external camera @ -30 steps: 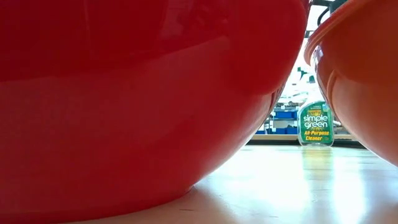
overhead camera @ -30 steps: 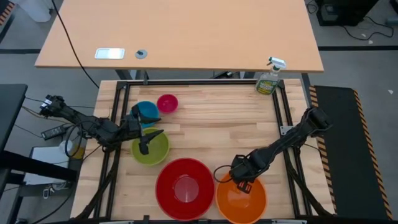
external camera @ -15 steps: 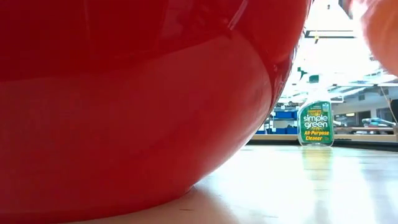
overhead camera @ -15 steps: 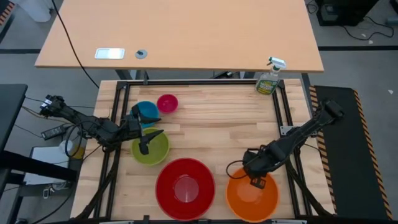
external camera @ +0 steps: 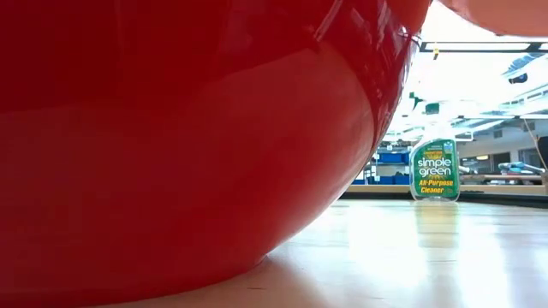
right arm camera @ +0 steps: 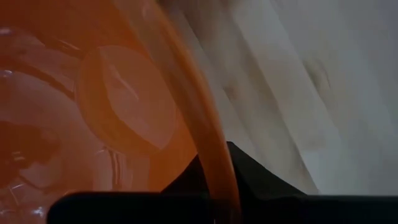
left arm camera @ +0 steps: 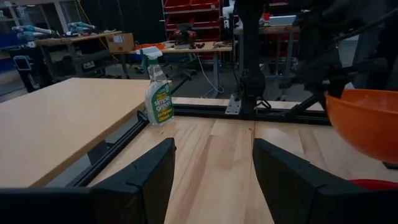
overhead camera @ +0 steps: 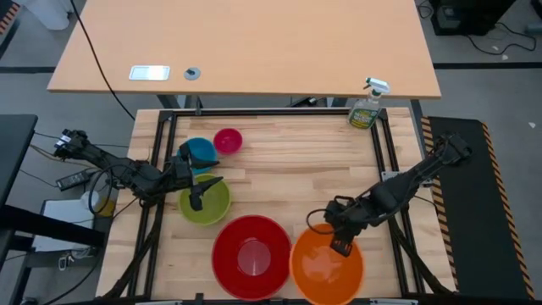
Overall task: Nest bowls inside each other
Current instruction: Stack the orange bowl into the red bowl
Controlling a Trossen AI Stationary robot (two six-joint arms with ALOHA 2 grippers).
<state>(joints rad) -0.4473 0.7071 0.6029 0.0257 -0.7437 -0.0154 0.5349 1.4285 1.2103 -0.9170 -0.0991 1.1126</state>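
Observation:
The big red bowl rests on its base near the table's front edge and fills the low view. Just right of it hangs the orange bowl, also seen in the left wrist view, with my right gripper shut on it. The lime green bowl, the blue bowl and the pink bowl sit at the left. My left gripper hovers open and level above the green and blue bowls, holding nothing. My right gripper pinches the orange bowl's rim on the bowl's far right side, one finger inside the bowl and one finger outside. It comes steeply from above, slanting in from the right. The bowl hangs tilted, its underside lifted clear of the table.
A green spray bottle stands at the table's far right corner. Black frame rails border the table. Bare wood lies in the middle between the bowls and the bottle. A larger desk stands beyond the far edge.
My right gripper has risen and tipped more steeply downward, keeping hold of the orange bowl. The bowl has left the table and now hangs clear; it swung a little right, then back toward the red bowl.

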